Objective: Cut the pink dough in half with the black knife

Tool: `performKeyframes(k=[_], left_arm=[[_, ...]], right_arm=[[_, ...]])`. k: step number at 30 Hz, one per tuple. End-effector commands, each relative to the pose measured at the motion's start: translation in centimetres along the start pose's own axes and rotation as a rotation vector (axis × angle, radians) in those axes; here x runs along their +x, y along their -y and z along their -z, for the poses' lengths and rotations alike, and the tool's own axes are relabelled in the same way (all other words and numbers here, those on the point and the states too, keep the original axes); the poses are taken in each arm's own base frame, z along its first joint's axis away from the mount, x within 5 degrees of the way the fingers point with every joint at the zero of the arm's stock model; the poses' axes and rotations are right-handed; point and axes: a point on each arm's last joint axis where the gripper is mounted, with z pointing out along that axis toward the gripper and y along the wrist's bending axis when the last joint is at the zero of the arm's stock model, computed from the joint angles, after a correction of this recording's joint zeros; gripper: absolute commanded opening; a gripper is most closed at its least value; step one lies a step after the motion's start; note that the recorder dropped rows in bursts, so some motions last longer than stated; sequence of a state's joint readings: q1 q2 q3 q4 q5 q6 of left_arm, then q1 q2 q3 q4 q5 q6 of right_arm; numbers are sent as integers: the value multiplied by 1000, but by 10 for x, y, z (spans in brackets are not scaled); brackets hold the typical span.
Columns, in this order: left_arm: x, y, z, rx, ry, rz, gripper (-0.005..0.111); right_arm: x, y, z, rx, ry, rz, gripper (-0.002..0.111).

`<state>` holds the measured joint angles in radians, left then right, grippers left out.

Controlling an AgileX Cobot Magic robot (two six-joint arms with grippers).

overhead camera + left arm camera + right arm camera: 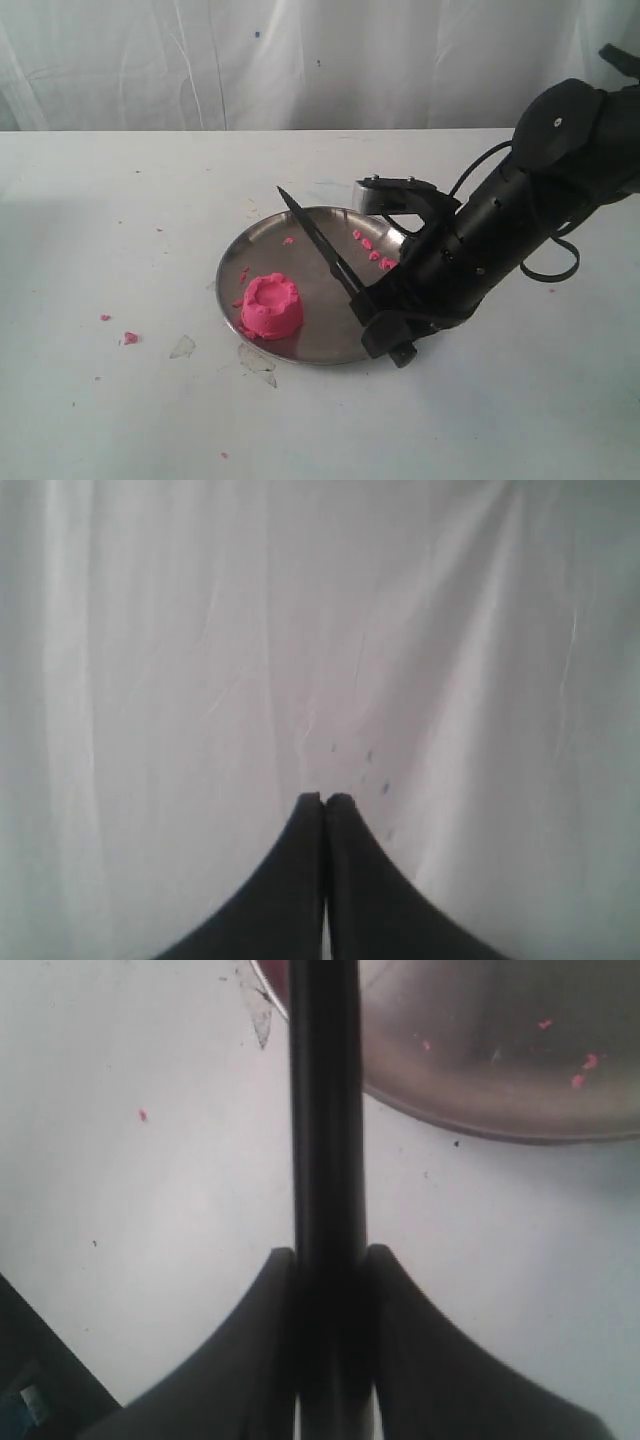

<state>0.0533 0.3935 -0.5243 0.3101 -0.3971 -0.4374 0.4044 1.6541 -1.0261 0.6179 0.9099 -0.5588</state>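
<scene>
The pink dough (271,305) is a round mound with a dented top, resting on the front left part of the steel plate (330,340). My right gripper (378,318) is shut on the black knife (318,245) by its handle, at the plate's front right rim. The blade slants up and back over the plate, its tip raised above the far left side, to the right of the dough and apart from it. In the right wrist view the knife handle (327,1140) runs straight out between the fingers (260,1330). My left gripper (325,800) is shut and empty, facing a white curtain.
Small pink crumbs (372,250) lie on the plate's far right side, and a few more crumbs (128,338) dot the white table to the left. Clear film scraps (255,360) lie in front of the plate. A white curtain hangs behind the table.
</scene>
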Motion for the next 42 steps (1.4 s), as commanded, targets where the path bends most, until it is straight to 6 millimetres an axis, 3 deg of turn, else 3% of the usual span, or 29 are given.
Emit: performKeyframes(k=[1, 4, 6, 8, 11, 13, 15, 21, 28, 30, 36, 42], left_arm=[[64, -2, -44, 108, -412, -461, 0], [121, -1, -54, 170, -713, -524, 0], [149, 8, -57, 259, -804, -516, 0], [165, 25, -61, 352, -794, -416, 0], [178, 51, -67, 477, -781, -286, 0], [185, 58, -71, 533, -834, -404, 0], [195, 61, -79, 483, -949, -468, 0], [221, 84, -98, 466, -1099, -530, 0], [241, 127, -99, 899, -871, -560, 0], [249, 130, -96, 968, -861, -605, 0], [273, 120, -92, 918, -992, -677, 0], [285, 137, -86, 1077, -915, -580, 0]], right_arm=[[-1, 3, -1, 46, 17, 42, 0], [2, 6, 0, 80, -13, 77, 0], [3, 9, 0, 106, -31, 96, 0], [4, 10, 0, 122, -42, 88, 0], [8, 14, 0, 164, -61, 65, 0], [8, 17, 0, 196, -47, 53, 0], [8, 19, 1, 227, -23, 34, 0], [10, 24, 9, 315, -1, -1, 0], [10, 27, 10, 355, 0, -41, 0], [9, 27, 10, 357, 8, -40, 0], [8, 26, 10, 348, 24, -49, 0], [6, 24, 11, 331, 34, -64, 0]])
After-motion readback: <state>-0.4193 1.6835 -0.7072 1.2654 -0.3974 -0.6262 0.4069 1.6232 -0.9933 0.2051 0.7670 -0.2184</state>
